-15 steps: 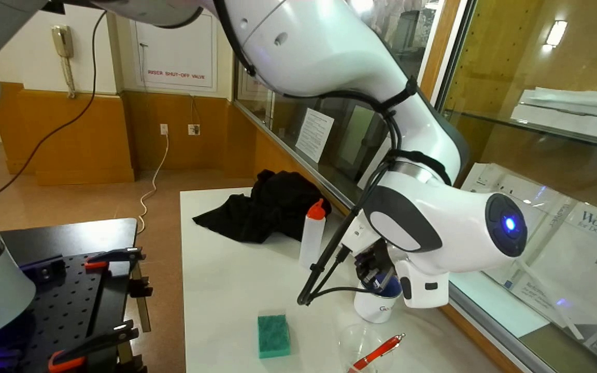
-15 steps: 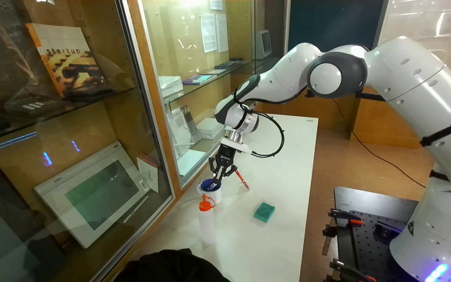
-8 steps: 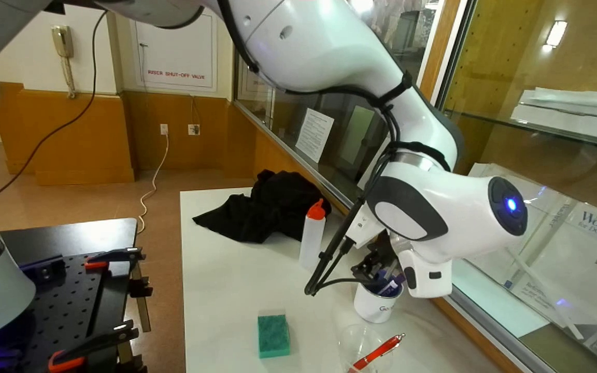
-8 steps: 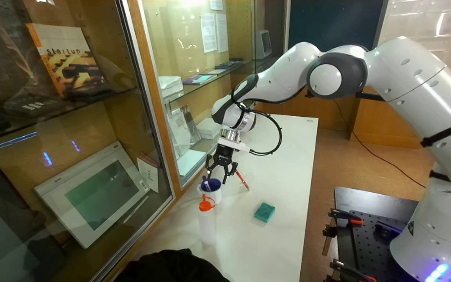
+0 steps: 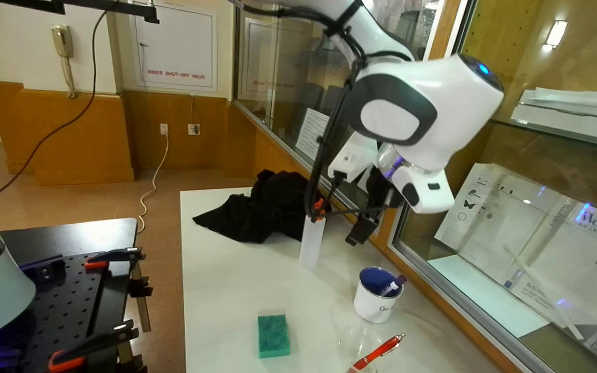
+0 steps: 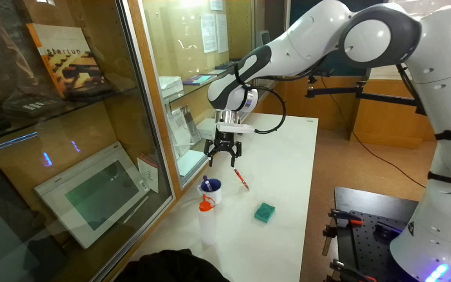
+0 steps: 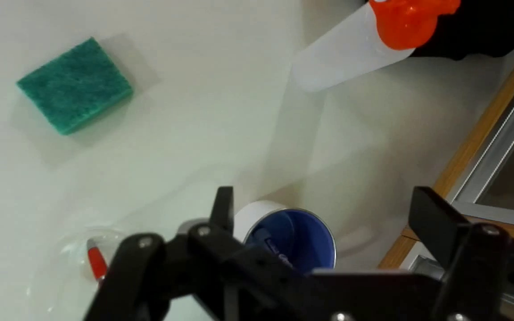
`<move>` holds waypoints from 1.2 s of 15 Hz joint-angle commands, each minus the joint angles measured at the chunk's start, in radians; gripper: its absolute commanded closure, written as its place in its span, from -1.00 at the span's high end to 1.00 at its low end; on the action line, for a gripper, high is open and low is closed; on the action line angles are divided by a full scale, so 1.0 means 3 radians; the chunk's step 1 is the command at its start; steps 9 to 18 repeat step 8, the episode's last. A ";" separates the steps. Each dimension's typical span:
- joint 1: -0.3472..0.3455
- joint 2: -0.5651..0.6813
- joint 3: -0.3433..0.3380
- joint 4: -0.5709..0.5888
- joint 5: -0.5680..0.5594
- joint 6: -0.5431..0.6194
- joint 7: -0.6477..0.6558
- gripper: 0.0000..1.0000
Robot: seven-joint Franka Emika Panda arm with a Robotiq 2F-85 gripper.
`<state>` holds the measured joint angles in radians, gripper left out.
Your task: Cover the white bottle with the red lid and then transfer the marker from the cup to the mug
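One marker [image 5: 393,286] set aslant in the mug [image 5: 372,305], with the gripper [image 6: 222,163] parted above the table [image 5: 226,290].
The marker's dark end is raised past the mug's rim in both exterior views; the bottle [image 6: 207,228] is seen upright nearby, the red lid [image 6: 204,199] apparently seated at its top. Presumably light, stiff and smooth, the marker would be liable to roll or slip in a grasp, and would best be taken by the projecting end, the mug's wall being spared. The bottle is presumed light and soft-walled, and would be held gently around mid-body. Nothing is clasped: the fingers [image 7: 433,218] are spread wide in the wrist view. The arm [image 6: 307,39] is extended over the table and bent downward, apart from the mug.
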<state>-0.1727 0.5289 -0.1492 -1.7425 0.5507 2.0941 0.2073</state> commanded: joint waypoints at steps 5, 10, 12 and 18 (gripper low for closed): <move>0.0332 -0.1172 -0.0037 -0.1107 -0.0910 0.0581 0.0661 1.00; 0.0357 -0.1361 -0.0006 -0.1272 -0.1133 0.0623 0.0842 1.00; 0.0357 -0.1361 -0.0006 -0.1272 -0.1133 0.0623 0.0842 1.00; 0.0357 -0.1361 -0.0006 -0.1272 -0.1133 0.0623 0.0842 1.00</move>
